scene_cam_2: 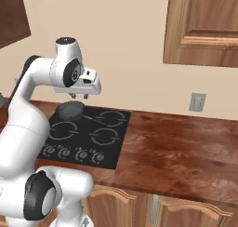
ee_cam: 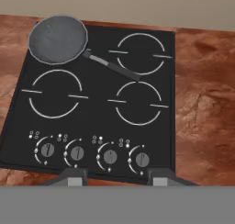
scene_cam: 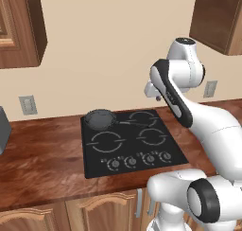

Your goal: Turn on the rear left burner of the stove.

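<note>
The stove (ee_cam: 98, 87) is a flat black glass cooktop with four white burner rings and a row of four round knobs (ee_cam: 76, 153) along its front edge. It sits in the wooden counter, seen as the stove (scene_cam: 131, 142) and the stove (scene_cam_2: 86, 128) from the base. A dark grey frying pan (ee_cam: 57, 38) sits on the rear left burner, its handle pointing toward the middle; it also appears as the pan (scene_cam: 99, 119) and the pan (scene_cam_2: 69, 110). My gripper (ee_cam: 115, 178) hovers well above the cooktop, open and empty, fingers wide apart over the knob row. From the base it is the gripper (scene_cam: 157, 97) and the gripper (scene_cam_2: 80, 97).
Brown wooden counter (scene_cam_2: 172, 147) stretches to the stove's right and left. Wall outlets (scene_cam: 27, 104) (scene_cam_2: 197, 102) sit on the beige wall. Upper cabinets (scene_cam: 19, 26) (scene_cam_2: 204, 26) hang on both sides. A grey appliance (scene_cam: 2, 128) stands at the far left.
</note>
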